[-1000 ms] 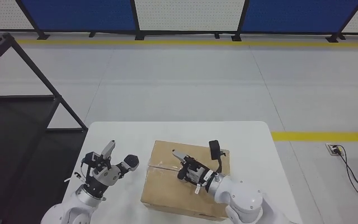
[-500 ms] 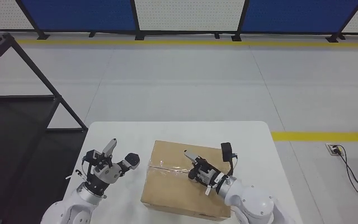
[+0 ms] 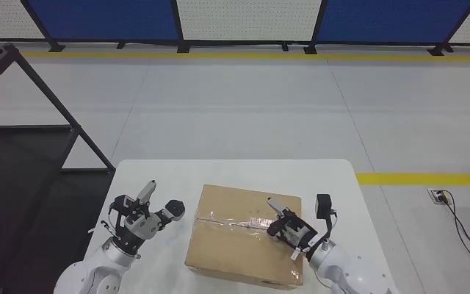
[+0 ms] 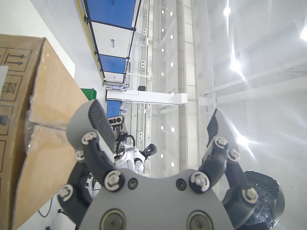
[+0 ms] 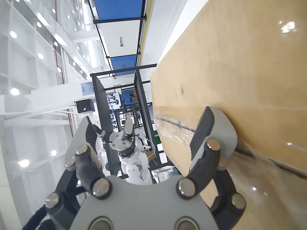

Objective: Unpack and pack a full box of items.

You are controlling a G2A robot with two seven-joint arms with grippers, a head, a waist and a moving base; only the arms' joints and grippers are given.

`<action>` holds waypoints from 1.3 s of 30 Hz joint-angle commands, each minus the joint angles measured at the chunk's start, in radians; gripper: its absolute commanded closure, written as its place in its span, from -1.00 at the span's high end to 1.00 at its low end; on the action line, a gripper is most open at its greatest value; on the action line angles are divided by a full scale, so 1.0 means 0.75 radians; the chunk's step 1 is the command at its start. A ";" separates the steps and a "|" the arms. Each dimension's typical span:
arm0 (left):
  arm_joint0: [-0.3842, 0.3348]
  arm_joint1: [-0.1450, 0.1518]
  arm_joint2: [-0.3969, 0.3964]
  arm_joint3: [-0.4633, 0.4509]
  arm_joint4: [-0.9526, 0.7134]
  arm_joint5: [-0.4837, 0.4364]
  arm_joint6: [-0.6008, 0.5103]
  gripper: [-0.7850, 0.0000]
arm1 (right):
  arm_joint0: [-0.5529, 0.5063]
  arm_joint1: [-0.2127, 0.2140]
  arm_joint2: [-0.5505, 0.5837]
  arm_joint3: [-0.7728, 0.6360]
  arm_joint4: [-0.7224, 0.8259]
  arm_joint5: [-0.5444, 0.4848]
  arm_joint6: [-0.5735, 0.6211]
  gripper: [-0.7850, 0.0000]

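A closed brown cardboard box (image 3: 235,239), its top seam sealed with clear tape, stands in the middle of the white table (image 3: 316,176). My right gripper (image 3: 283,217) hovers open just over the right part of the box top. In the right wrist view, one finger (image 5: 206,125) of the right gripper (image 5: 146,128) lies close against the taped seam of the box (image 5: 227,56). My left gripper (image 3: 138,200) stands open left of the box, fingers pointing up and holding nothing. The left wrist view has the left gripper (image 4: 158,120) beside the box's side (image 4: 48,80).
A black metal rack (image 3: 44,147) stands off the table's left edge. Bare tabletop lies behind the box and to its left, around the left arm. The box's right edge sits well clear of the table's right side.
My right gripper has slid to the right along the box top, from the middle toward the right edge. The left gripper has hardly shifted.
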 commanded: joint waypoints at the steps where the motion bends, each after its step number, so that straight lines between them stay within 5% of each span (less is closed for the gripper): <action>1: -0.005 0.000 0.004 -0.001 0.004 0.005 0.000 1.00 | -0.039 0.003 0.038 -0.015 0.018 -0.024 -0.009 1.00; 21: -0.023 0.002 0.023 -0.001 0.031 0.025 0.003 1.00 | -0.293 0.018 0.271 -0.113 0.110 -0.172 -0.024 1.00; 39: -0.042 0.003 0.045 0.005 0.049 0.027 0.000 1.00 | -0.344 0.020 0.321 -0.078 0.153 -0.182 0.002 1.00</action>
